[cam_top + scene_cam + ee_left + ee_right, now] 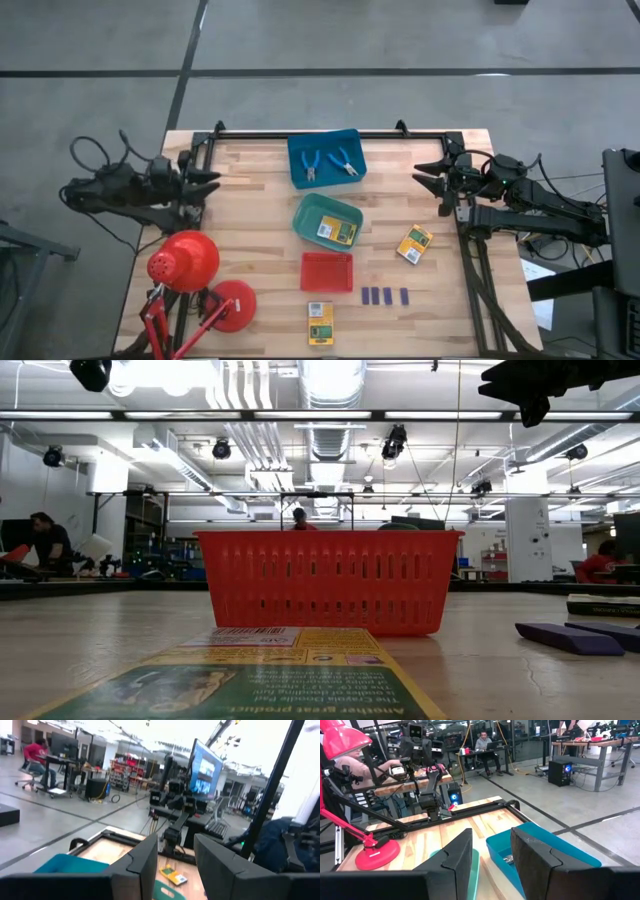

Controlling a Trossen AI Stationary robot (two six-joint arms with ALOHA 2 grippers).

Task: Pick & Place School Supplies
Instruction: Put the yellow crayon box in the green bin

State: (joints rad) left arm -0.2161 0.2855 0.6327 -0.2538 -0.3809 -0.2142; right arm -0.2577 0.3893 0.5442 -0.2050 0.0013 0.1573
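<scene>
Both arms parked. Left tool (212, 183) at table's 10 o'clock, right tool (424, 175) at 2 o'clock, jaws parted, gripping nothing. Loose: yellow-and-green box (415, 244) at 3 o'clock, four purple blocks (385, 296) at 5 o'clock, another box (320, 323) at 6 o'clock. Descend squarely over one piece. Blocks lie thin; low view crops them.

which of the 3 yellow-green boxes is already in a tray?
The yellow-and-green box lying inside the green tray. The other two boxes lie on the bare table: one right of the trays, one at the near edge.

Two scissor tools (327, 164), three boxes (415, 244), four blocks (385, 296).
</scene>
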